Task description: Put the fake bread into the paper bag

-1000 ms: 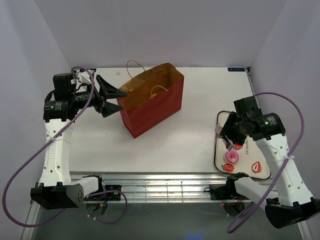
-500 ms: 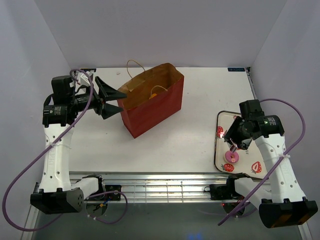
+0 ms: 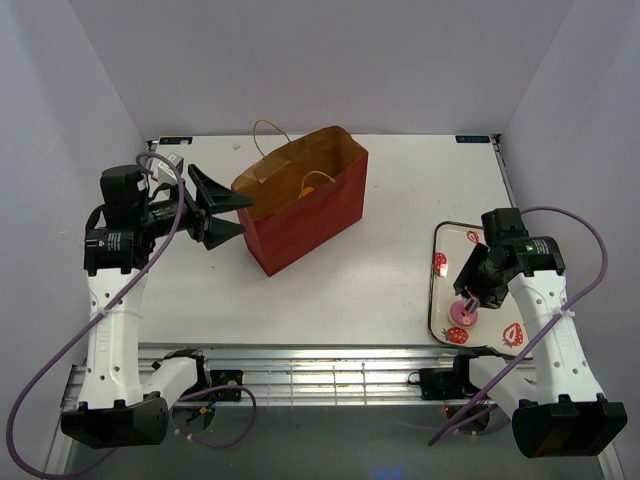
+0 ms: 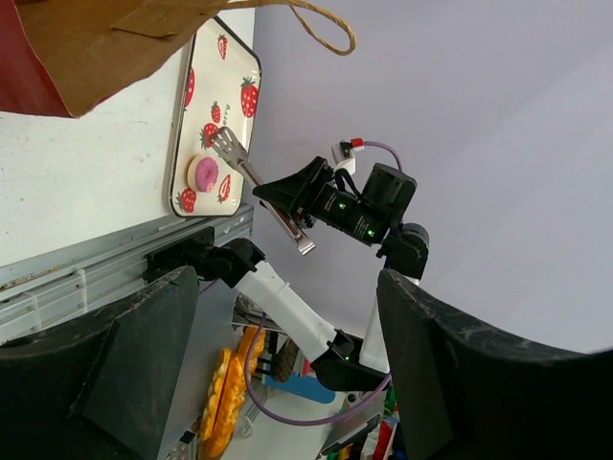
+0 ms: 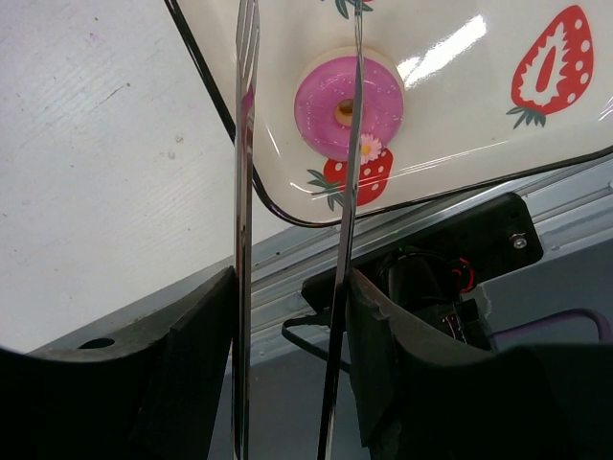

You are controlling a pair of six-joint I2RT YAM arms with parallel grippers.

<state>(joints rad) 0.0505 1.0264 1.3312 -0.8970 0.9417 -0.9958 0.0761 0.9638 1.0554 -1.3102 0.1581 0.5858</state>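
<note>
Currently the doughnut (image 3: 462, 314) lies on the tray (image 3: 452, 245) at lower right of frame, probably light, rigid and slick, so the tongs (image 5: 243, 192) pinched in the right gripper (image 5: 287, 326) should straddle its rim; left gripper (image 3: 238, 214) spread

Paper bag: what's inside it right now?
The paper bag stands open: the top view shows one golden-orange fake bread piece inside, by the tan inner wall. The red front wall hides the rest of the interior.
</note>
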